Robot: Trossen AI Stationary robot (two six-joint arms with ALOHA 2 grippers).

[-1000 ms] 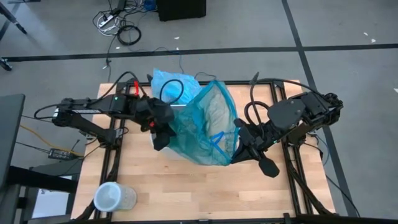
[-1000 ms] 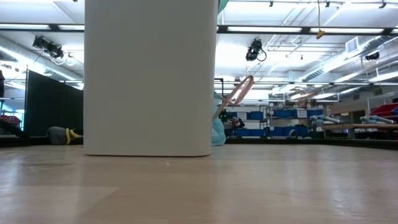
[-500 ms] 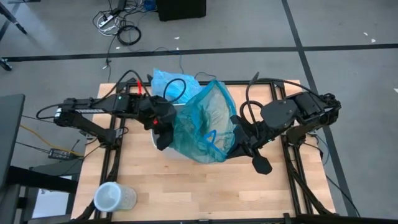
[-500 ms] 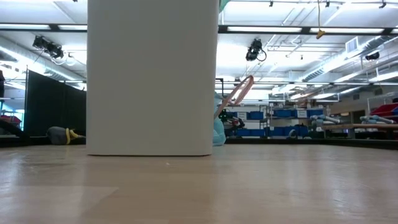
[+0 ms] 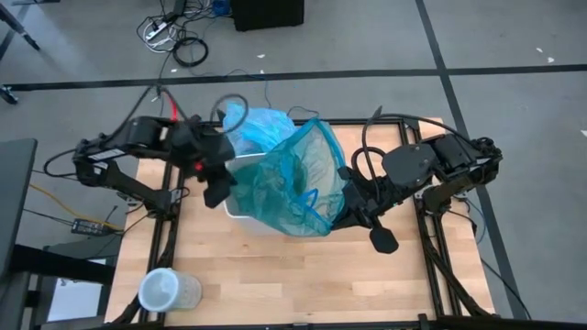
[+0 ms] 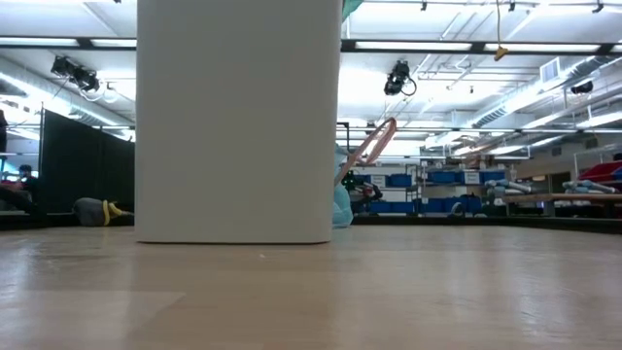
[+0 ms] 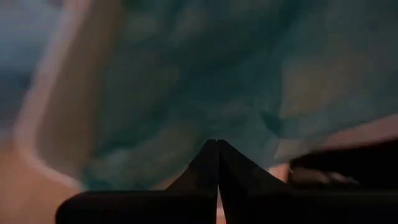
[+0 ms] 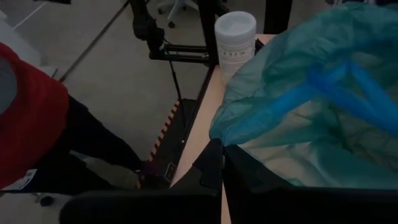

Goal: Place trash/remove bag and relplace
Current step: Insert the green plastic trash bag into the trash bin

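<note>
High view: the darker teal-green plastic bag [image 5: 292, 188] billows over the white bin [image 5: 240, 209] mid-surface, between both arms. The left gripper [image 5: 216, 191], fingers pressed together, sits at its left edge; the right gripper [image 5: 353, 213], closed on the bag's right rim. The crinkly light sky-blue liner [image 5: 261, 125] lies just behind.

The teal bag [image 5: 289, 188] billows over the white bin [image 5: 240, 213], filling the middle between my two arms. The worktop [image 5: 275, 275] in front lies open, save the clear tub [image 5: 168, 291] at its near left corner.
</note>
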